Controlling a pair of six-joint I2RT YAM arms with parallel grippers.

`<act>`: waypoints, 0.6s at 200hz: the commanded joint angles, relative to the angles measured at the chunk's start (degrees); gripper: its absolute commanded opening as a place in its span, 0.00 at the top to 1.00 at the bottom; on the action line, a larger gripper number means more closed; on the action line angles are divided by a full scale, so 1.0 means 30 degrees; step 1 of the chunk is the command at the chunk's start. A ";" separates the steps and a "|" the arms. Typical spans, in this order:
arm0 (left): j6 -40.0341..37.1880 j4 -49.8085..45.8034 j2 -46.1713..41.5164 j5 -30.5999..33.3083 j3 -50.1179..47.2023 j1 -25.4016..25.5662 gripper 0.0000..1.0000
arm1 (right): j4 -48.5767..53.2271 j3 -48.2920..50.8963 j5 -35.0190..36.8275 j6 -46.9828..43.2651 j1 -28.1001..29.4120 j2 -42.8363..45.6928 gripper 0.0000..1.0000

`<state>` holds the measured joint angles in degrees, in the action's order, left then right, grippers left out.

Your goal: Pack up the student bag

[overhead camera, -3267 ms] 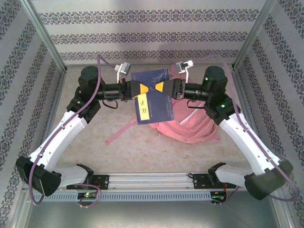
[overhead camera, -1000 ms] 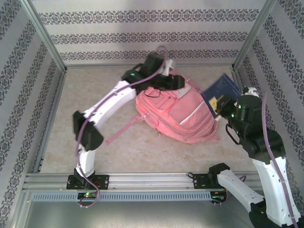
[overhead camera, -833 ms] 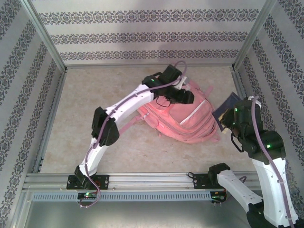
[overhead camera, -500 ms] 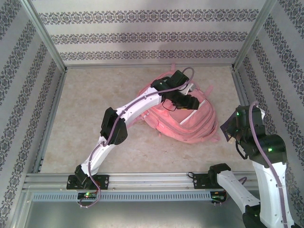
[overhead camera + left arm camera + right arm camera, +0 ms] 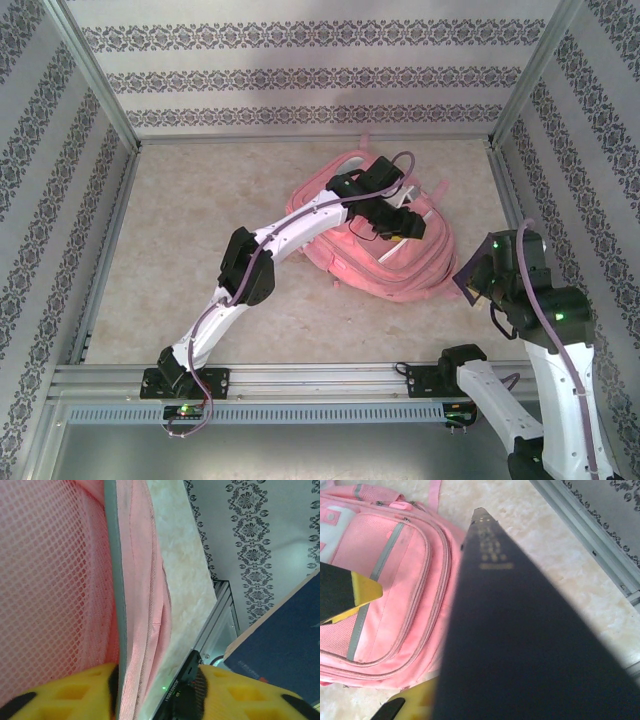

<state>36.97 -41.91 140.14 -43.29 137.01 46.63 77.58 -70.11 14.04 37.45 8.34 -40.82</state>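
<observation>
The student bag (image 5: 400, 270) is a large pink backpack lying flat at the middle of the floor, front pockets up. My left arm reaches across it, and my left gripper (image 5: 400, 225) is low over its right part. In the left wrist view the yellow fingers (image 5: 55, 697) straddle a pink fabric edge with grey trim (image 5: 140, 580); the jaws stand apart, with a gap on the right side. My right gripper (image 5: 488, 272) is shut on a dark blue book (image 5: 468, 283), held edge-on just right of the bag. The book (image 5: 520, 630) hides only part of that gripper.
Patterned walls and aluminium posts (image 5: 505, 190) box in the floor. The right post stands close behind the book. A metal rail (image 5: 320, 380) with both arm bases runs along the near edge. Bare marble floor (image 5: 170, 230) lies left of the bag.
My left arm has stretched farther right across the bag and its jaws have widened. My right arm has drawn the book back and down, toward the near right.
</observation>
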 commanded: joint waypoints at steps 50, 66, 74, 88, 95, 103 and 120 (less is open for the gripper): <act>-0.1454 -0.1802 0.0728 0.3053 0.1078 0.0628 0.98 | -0.1065 0.0672 -0.1019 0.0034 -0.0469 0.0708 1.00; -0.1397 -0.1905 0.0327 0.3746 0.1640 0.0577 1.00 | -0.1018 0.0305 -0.0889 -0.0218 -0.0480 0.0821 1.00; -0.1398 -0.1896 -0.0017 0.4053 0.1958 0.0519 1.00 | -0.1032 -0.0042 -0.0775 -0.0359 -0.0517 0.0903 1.00; -0.1247 -0.1862 -0.0818 0.4448 0.2520 0.0269 1.00 | -0.1134 -0.0693 -0.0571 -0.0680 -0.0501 0.1001 1.00; -0.1051 -0.1773 -0.1292 0.4525 0.2674 0.0028 1.00 | -0.1119 -0.1051 -0.0374 -0.0800 -0.0507 0.0958 1.00; -0.0713 -0.1648 -0.1896 0.4608 0.2726 -0.0271 1.00 | -0.1107 -0.1411 -0.0161 -0.0905 -0.0511 0.0937 1.00; -0.0114 -0.1415 -0.3160 0.4677 0.2703 -0.0977 1.00 | -0.1026 -0.1973 0.0290 -0.1046 -0.0524 0.0920 1.00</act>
<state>34.76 -47.33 140.05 -32.25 142.02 47.03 76.44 -72.44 11.70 36.10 7.22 -38.74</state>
